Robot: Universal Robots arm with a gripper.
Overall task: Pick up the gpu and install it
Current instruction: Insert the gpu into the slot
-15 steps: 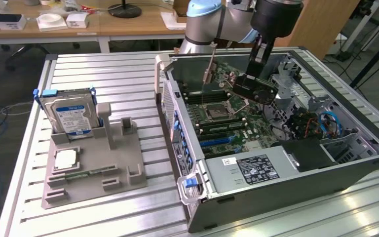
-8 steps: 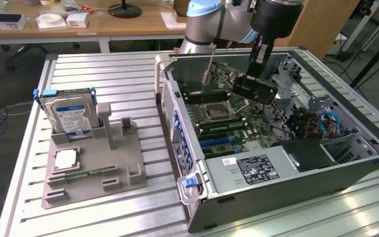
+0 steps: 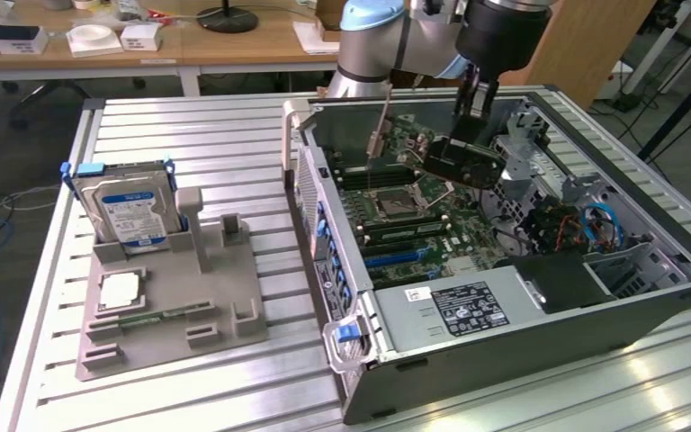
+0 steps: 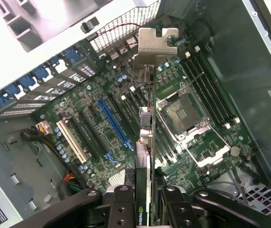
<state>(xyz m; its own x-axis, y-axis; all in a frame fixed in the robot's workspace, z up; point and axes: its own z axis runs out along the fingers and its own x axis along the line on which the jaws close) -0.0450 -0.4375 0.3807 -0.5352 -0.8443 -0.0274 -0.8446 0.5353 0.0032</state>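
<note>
While fingers [image 4: 121, 205] pinch the gpu [image 4: 146, 137] above the motherboard [image 4: 171, 83], NVIDIA logo [image 4: 140, 214] on its edge

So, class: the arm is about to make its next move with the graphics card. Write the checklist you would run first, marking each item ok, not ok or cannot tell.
1. gpu gripped in the hand: ok.
2. Computer case open: ok.
3. Blue slot free of cards: ok.
4. gpu over the motherboard: ok.
5. gpu seated in a slot: not ok, it hangs above the motherboard.
6. gpu lined up with the blue slot: cannot tell.
</note>
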